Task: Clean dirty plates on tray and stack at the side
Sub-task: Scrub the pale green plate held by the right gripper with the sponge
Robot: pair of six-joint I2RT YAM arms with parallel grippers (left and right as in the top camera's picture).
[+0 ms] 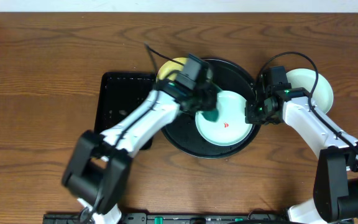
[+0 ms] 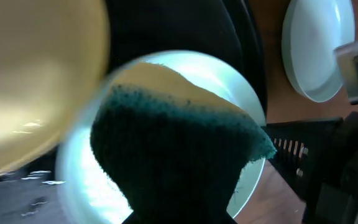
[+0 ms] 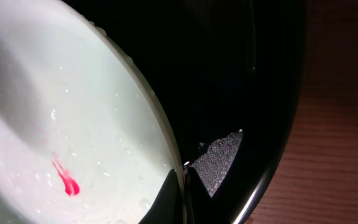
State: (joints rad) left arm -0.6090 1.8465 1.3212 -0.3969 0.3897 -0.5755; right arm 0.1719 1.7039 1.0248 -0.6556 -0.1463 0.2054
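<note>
A mint-blue plate [image 1: 229, 127] with a red smear lies on the round black tray [image 1: 185, 140]. My left gripper [image 1: 209, 111] is shut on a dark green sponge [image 2: 179, 155] held above this plate's left part [image 2: 241, 81]. My right gripper [image 1: 252, 116] is shut on the same plate's right rim; in the right wrist view its fingers [image 3: 183, 186] pinch the rim of the plate [image 3: 61, 112]. A pale yellow plate [image 1: 169, 67] lies at the tray's far left, partly under my left arm. A second mint-blue plate [image 1: 312, 87] sits on the bare table right of the tray.
A rectangular black tray [image 1: 123, 93] lies left of the round tray. Brown wood tabletop [image 1: 42, 74] surrounds everything. A black cable loops above my right wrist [image 1: 291, 57].
</note>
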